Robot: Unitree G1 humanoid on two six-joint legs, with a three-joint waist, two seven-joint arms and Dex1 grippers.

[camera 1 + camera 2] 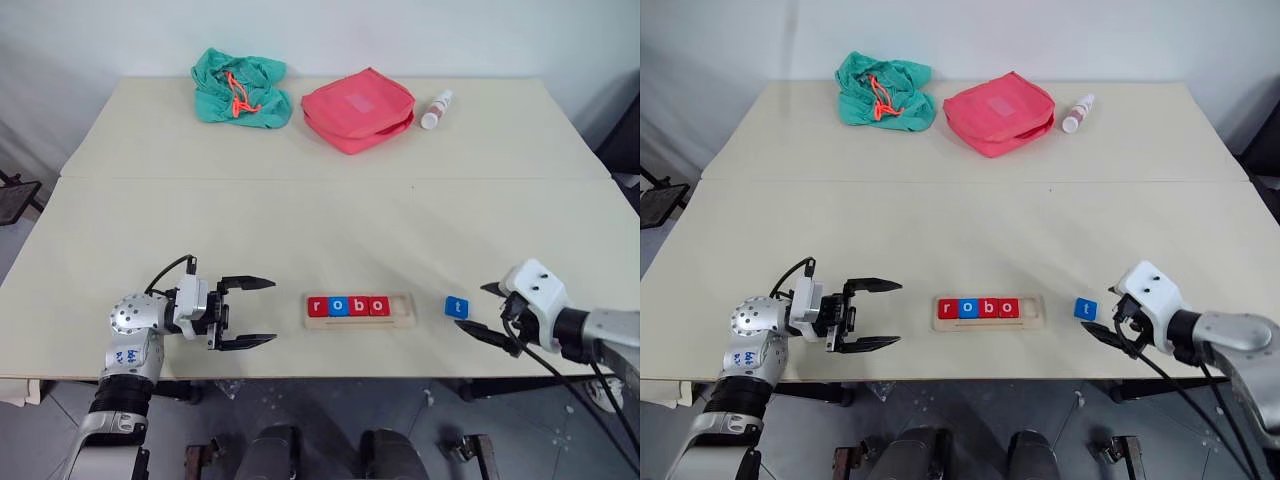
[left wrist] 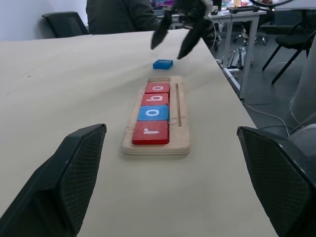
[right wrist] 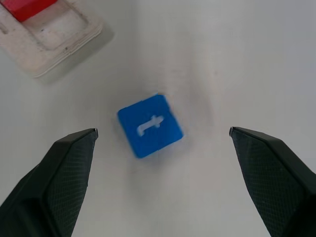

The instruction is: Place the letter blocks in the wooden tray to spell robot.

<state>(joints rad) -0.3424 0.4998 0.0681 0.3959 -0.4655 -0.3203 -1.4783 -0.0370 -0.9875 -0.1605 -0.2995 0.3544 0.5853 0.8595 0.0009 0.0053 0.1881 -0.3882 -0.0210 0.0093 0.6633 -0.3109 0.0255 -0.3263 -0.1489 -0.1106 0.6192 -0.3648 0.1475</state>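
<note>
The wooden tray (image 1: 404, 318) lies near the table's front edge and holds four letter blocks (image 1: 348, 306) reading r, o, b, o, coloured red, blue, red, red; its right end slot is bare. A blue block with t (image 1: 457, 307) lies flat on the table just right of the tray. My right gripper (image 1: 484, 311) is open just right of the t block, which lies ahead of its spread fingers (image 3: 74, 163) in the right wrist view. My left gripper (image 1: 250, 312) is open left of the tray, pointing at it, holding nothing.
At the back of the table lie a green cloth bag (image 1: 240, 88), a pink-red pouch (image 1: 358, 108) and a small white bottle (image 1: 437, 109). A seam (image 1: 330, 179) runs across the table. Chairs and a desk (image 2: 247, 29) stand beyond the table's right side.
</note>
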